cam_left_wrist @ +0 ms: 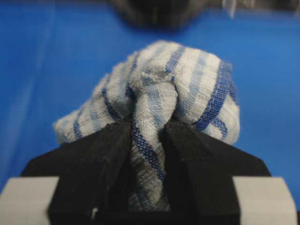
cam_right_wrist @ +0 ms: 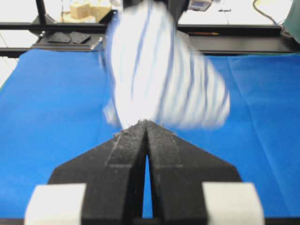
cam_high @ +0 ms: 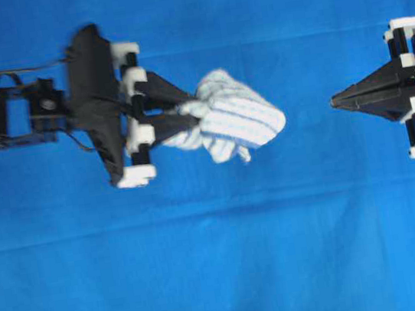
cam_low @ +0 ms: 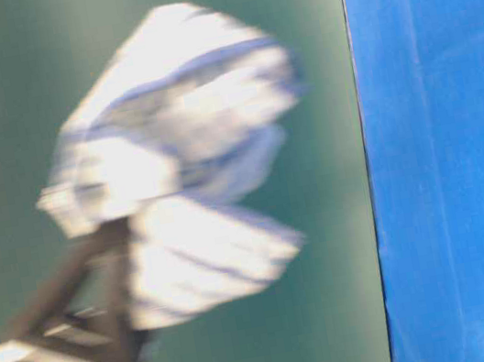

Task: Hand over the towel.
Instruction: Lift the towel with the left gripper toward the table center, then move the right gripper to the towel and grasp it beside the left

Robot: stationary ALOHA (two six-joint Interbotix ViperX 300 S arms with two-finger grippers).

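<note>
The towel (cam_high: 233, 115) is a small white cloth with thin blue stripes, bunched up and held above the blue sheet (cam_high: 222, 262). My left gripper (cam_high: 189, 110) is shut on one end of it; in the left wrist view (cam_left_wrist: 149, 140) a fold of the towel (cam_left_wrist: 178, 84) is pinched between the black fingers. My right gripper (cam_high: 333, 101) is shut and empty, its tips pointing at the towel with a gap between them. In the right wrist view (cam_right_wrist: 146, 123) the towel (cam_right_wrist: 159, 75) hangs blurred just beyond the closed tips. The table-level view shows the towel (cam_low: 180, 145) raised.
The blue sheet covers the whole table. A black frame and rails (cam_right_wrist: 234, 40) stand behind the table's far edge in the right wrist view. The left arm's body (cam_high: 8, 114) lies at the left edge.
</note>
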